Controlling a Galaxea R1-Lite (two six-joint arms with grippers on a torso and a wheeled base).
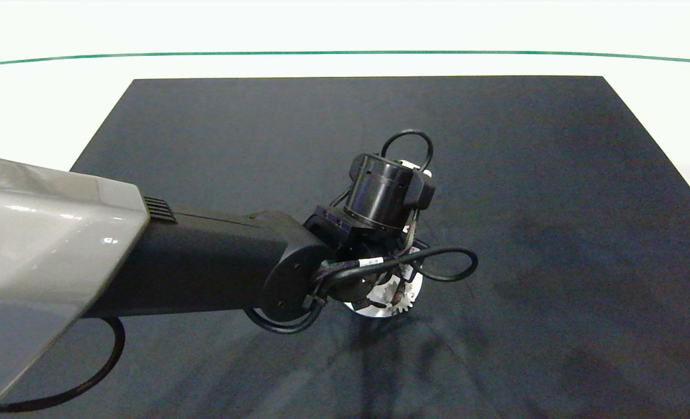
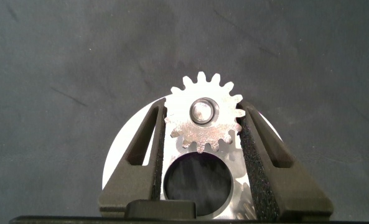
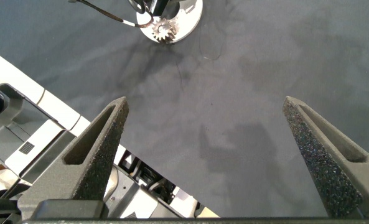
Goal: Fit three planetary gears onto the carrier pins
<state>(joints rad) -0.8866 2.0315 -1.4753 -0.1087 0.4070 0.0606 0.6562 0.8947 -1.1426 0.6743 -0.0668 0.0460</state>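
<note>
A silvery planetary gear [image 2: 204,120] sits over a carrier pin [image 2: 201,112] whose tip shows through the gear's centre hole. The pin stands on the white disc [image 2: 125,155] with its large centre hole. My left gripper [image 2: 202,104] is shut on this gear, a pad touching the teeth on each side. From above, the left wrist hides most of the disc [image 1: 374,310]; one gear [image 1: 402,303] shows at its front-right rim. My right gripper [image 3: 206,155] hangs open over bare mat, well away from the disc [image 3: 187,18] and gear [image 3: 165,28].
A black mat [image 1: 554,233] covers the white table [image 1: 42,105], which has a green line near its far edge. The left arm's cable loops [image 1: 446,265] hang over the disc. The robot's base [image 3: 22,137] shows beyond the mat's edge.
</note>
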